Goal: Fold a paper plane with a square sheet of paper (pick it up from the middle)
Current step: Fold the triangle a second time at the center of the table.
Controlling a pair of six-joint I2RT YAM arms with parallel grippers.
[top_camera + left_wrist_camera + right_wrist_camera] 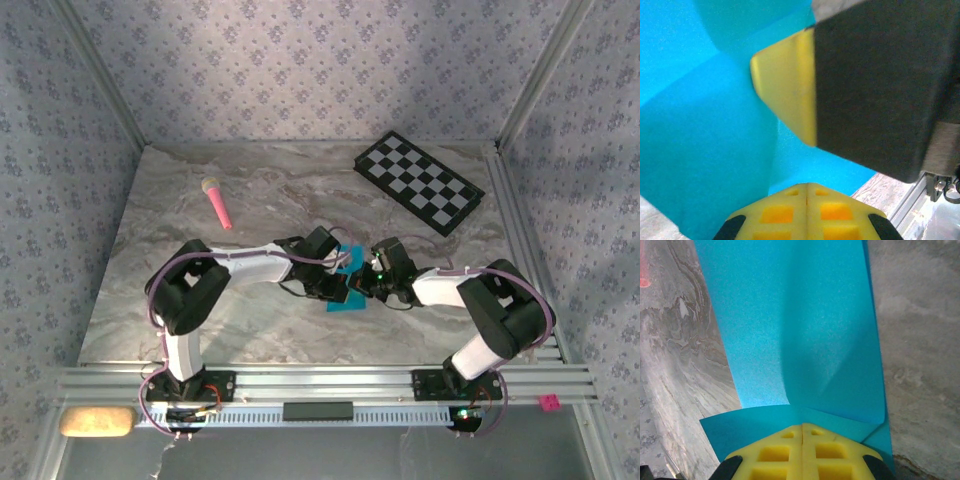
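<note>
The square sheet of paper (347,301) is bright cyan-blue, partly folded, and held up between my two grippers at mid table. My left gripper (338,280) comes in from the left and my right gripper (366,283) from the right, almost touching. In the left wrist view the yellow jaws (806,186) are pressed together at the paper (700,125), with the right gripper's yellow finger (787,90) close ahead. In the right wrist view the jaws (802,426) are shut on a fold of the sheet (790,315), which stretches away with a diagonal crease.
A black-and-white checkered board (420,182) lies at the back right. A pink stick (218,202) lies at the back left. An aluminium rail (320,382) runs along the near edge, with a tan pad (95,422) at the lower left. Patterned walls enclose the table.
</note>
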